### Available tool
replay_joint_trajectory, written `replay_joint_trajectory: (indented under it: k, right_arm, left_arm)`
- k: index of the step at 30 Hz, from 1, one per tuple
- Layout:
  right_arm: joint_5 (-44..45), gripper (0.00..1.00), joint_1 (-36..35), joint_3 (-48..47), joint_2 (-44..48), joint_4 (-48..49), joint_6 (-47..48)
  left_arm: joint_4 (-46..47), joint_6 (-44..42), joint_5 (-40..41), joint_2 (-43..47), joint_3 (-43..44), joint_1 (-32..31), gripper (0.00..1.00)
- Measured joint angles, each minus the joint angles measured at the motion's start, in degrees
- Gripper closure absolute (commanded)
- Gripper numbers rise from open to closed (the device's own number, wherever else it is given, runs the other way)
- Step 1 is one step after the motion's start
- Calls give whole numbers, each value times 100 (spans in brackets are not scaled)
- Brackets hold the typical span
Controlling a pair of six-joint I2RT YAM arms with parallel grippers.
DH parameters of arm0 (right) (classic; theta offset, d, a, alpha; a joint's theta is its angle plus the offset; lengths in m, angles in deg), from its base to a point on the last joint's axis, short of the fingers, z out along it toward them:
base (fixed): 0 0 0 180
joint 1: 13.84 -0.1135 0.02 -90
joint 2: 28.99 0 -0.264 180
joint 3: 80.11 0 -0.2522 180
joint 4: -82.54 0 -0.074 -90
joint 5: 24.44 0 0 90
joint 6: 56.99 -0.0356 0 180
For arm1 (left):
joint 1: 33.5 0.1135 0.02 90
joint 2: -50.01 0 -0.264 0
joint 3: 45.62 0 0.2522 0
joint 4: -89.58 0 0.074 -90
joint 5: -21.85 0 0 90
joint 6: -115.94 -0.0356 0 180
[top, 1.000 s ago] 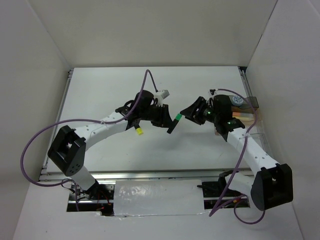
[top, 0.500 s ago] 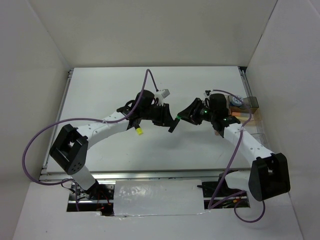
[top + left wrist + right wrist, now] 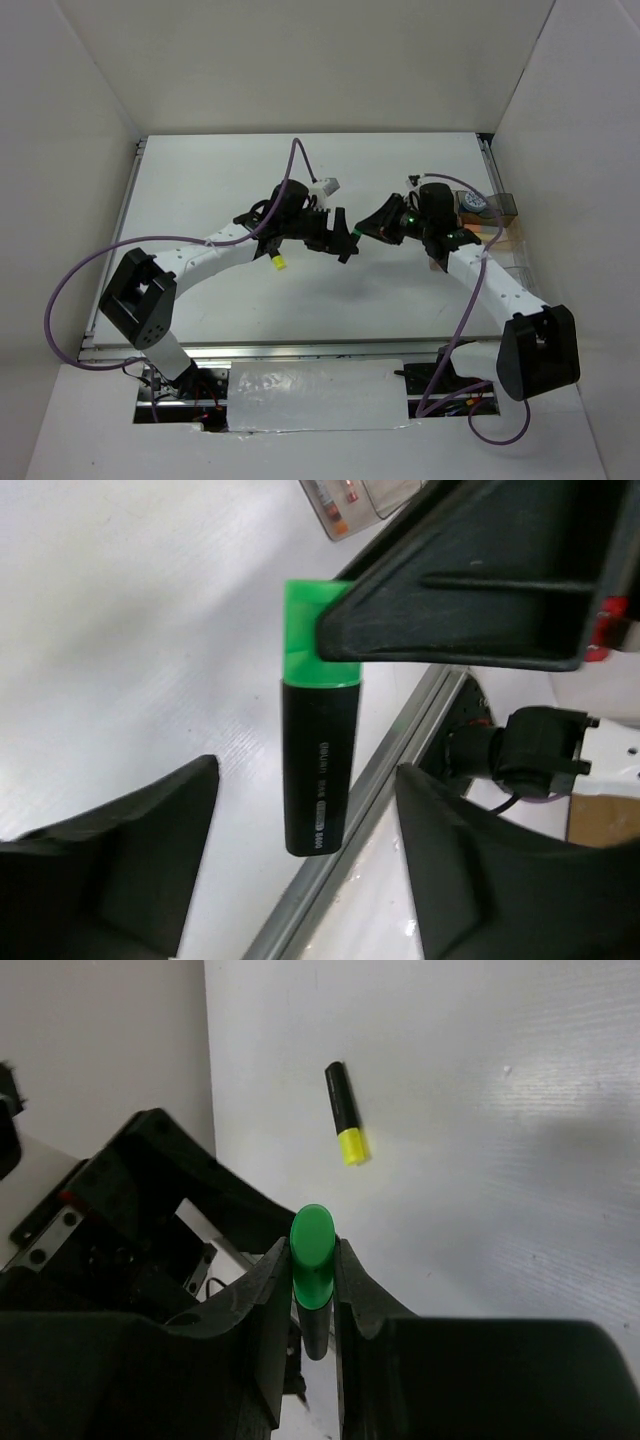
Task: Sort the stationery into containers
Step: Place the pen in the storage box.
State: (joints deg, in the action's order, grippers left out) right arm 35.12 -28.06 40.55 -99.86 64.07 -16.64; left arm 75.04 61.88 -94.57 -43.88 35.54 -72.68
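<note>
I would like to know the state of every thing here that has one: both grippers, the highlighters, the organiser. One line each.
Left gripper: open, fingers on either side of the green highlighter, not touching it.
Right gripper: shut on the green cap.
Green highlighter: capped, held off the table, body hanging free.
Yellow highlighter: capped, lying flat on the table, untouched.
Organiser: upright, some items inside.

Right wrist: green highlighter (image 3: pixel 313 1245) shows mostly its cap end, barrel largely hidden between the right gripper (image 3: pixel 312 1260) fingers. Left wrist: one of those fingers (image 3: pixel 470 590) covers half the cap. Organiser (image 3: pixel 345 500) is cut off at the top edge, contents blurred. Top view: yellow highlighter (image 3: pixel 279 263) barrel lost under the left arm (image 3: pixel 215 250); green one small but visible between the grippers.
</note>
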Motion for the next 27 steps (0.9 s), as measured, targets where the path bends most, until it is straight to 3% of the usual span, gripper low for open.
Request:
replay_joint_trajectory:
  k: [1,7,11,15,21,27]
  right_arm:
    - [-11,100,31,-52,2,-15,101]
    - [-463,100,929,-789,136,-752,1464]
    - [-280,100,1285,-2260,114,-2448,3891]
    - [310,100,1235,-3191,144,-3814,6555]
    - [1617,100,2256,-2632,146,-4857,10021]
    - [2339,100,2601,-2371,-260,-5023,11895]
  left_arm:
    - [-15,-13,9,0,0,17,1]
    - [-350,-448,-376,295,-7,625,1]
    - [-553,-863,-866,743,-17,1786,1]
    - [-686,-1172,-1189,1023,-214,2483,1]
    - [-846,-1338,-1508,1095,-507,2481,1]
    - [-820,-1340,-1598,1095,-516,2424,1]
